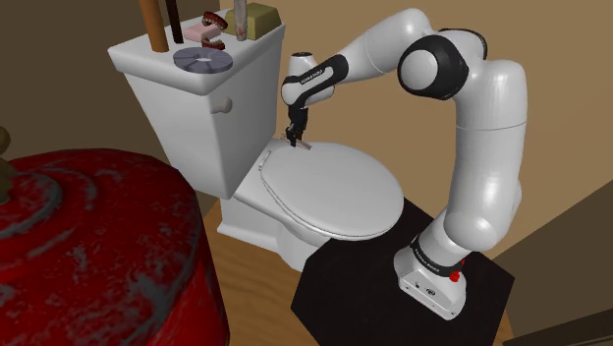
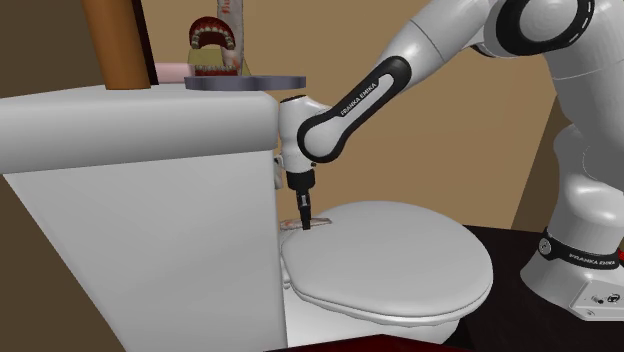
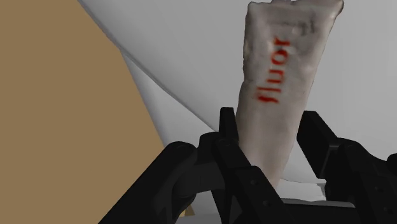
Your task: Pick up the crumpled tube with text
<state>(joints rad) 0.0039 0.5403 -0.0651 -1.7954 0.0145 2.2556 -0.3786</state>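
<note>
My black two-finger gripper [image 3: 270, 121] is clenched on the crumpled whitish tube with red lettering [image 3: 280, 70]. Both fingers [image 3: 226, 146] press its narrow end while the wider end, marked "fluor", sticks out beyond the tips. In the shoulder view the tube [image 1: 303, 145] lies at the rear of the white closed toilet lid [image 1: 334, 192], close in front of the white toilet tank [image 1: 196, 108], and I [image 1: 295, 136] point almost straight down at it. The second exterior view shows the tube [image 2: 315, 224] low against the lid, so I judge the lift has not truly begun. To do it well I should go straight up, with no sideways drag: the tank wall is near, and scraping the free end across the lid could twist the tube in my grip. The tube looks soft and creased, so I expect it to flex. I should keep firm, steady pressure and rise slowly, so the long end does not swing and lever itself out. My hold sits near one end, so a slip is the main risk.
</note>
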